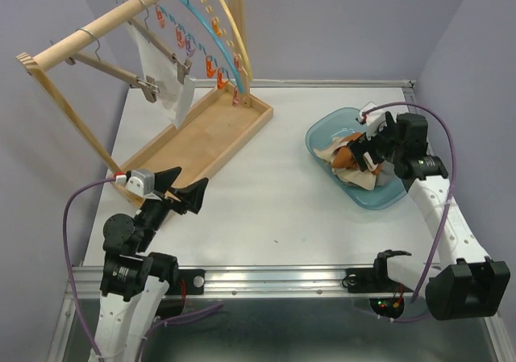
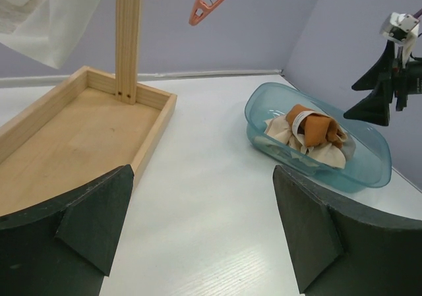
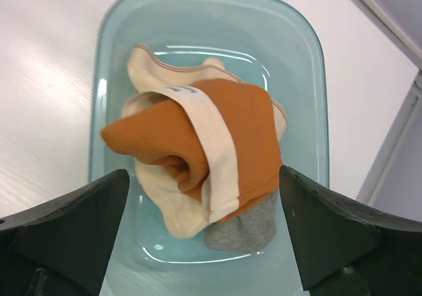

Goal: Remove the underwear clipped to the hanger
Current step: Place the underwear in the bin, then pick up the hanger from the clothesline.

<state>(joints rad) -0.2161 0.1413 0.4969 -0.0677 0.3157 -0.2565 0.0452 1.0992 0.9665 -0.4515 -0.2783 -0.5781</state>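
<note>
Only the right wrist view looks straight down into the teal tub [image 3: 105, 78]. There a rust-orange pair [image 3: 244, 131] with a pale waistband lies on top of a cream pair [image 3: 165, 210] and a grey pair [image 3: 241, 227]. The right hand [image 3: 201, 177] hangs above them, spread wide and gripping nothing.

The top view places the tub near the table's [image 1: 266, 209] right edge. It also shows a white pair [image 1: 165, 76] clipped to a hanger on the wooden rack [image 1: 97, 30] at the far left corner.

The left hand [image 1: 184, 183] is spread wide and empty, by the near end of the rack's tray [image 1: 201, 136].
</note>
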